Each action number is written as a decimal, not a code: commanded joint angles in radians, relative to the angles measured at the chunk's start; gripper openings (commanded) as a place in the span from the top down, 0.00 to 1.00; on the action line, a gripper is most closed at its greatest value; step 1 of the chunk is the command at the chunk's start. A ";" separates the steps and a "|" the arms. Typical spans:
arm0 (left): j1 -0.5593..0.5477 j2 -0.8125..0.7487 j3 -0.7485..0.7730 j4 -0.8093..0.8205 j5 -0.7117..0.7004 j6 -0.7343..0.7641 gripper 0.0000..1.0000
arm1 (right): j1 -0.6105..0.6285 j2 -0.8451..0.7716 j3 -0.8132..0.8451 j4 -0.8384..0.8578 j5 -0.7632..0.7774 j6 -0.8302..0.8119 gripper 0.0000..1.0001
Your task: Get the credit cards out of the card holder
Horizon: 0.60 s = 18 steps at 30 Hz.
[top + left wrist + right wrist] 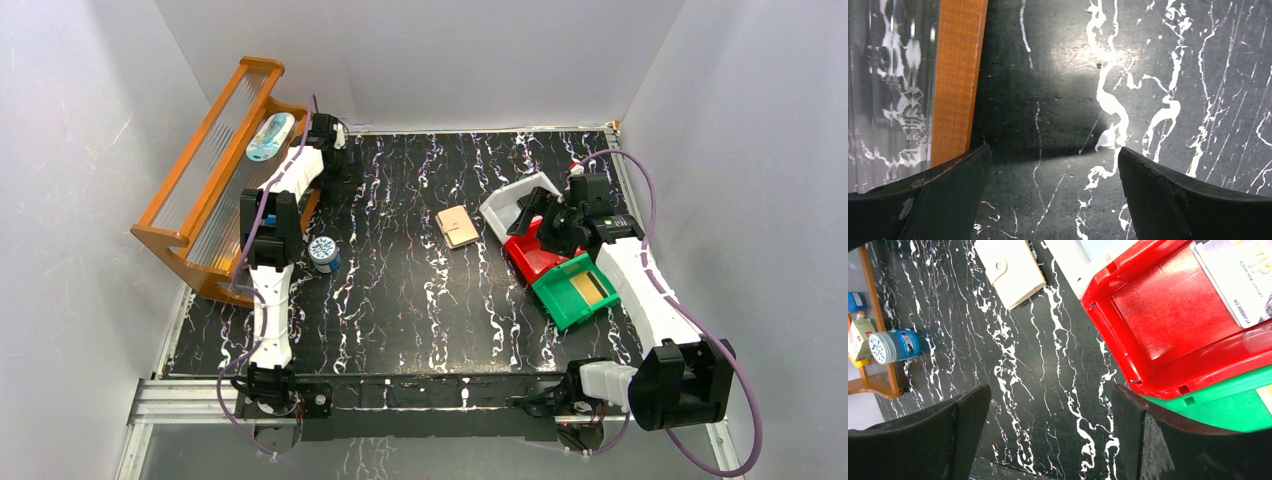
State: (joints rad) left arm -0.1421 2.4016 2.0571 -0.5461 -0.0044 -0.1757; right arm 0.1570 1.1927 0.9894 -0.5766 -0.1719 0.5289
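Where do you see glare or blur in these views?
Left wrist: a bright glare patch on the table, own fingers dark and soft-edged. Right wrist: shiny highlights on the red bin, card holder sharp. Top external: even light, no harsh glare.

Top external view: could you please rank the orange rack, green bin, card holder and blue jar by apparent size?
1. orange rack
2. green bin
3. card holder and blue jar: these look about alike, so I leave them unranked.

Same build on both: left arm [272, 300] and right arm [645, 290] have white link shells, black joint housings, black base mounts. A purple cable [655, 215] runs along each. Fingers of left pincer [1053, 170] and right pincer [1050, 410]: matte black, edges slightly scuffed.
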 commanded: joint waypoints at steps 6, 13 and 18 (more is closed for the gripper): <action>0.087 0.047 0.114 -0.086 -0.040 -0.029 0.02 | -0.005 0.026 0.001 -0.005 -0.046 0.005 0.02; 0.106 0.022 0.081 -0.098 -0.036 -0.018 0.02 | -0.006 0.040 0.003 -0.007 -0.062 0.005 0.02; 0.107 -0.035 0.072 -0.119 0.108 0.003 0.02 | -0.004 0.068 0.039 -0.004 -0.106 -0.022 0.02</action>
State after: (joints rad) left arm -0.0483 2.4481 2.1403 -0.6010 0.0113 -0.1951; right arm 0.1570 1.2430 0.9855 -0.5861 -0.2272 0.5259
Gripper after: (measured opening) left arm 0.983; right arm 0.983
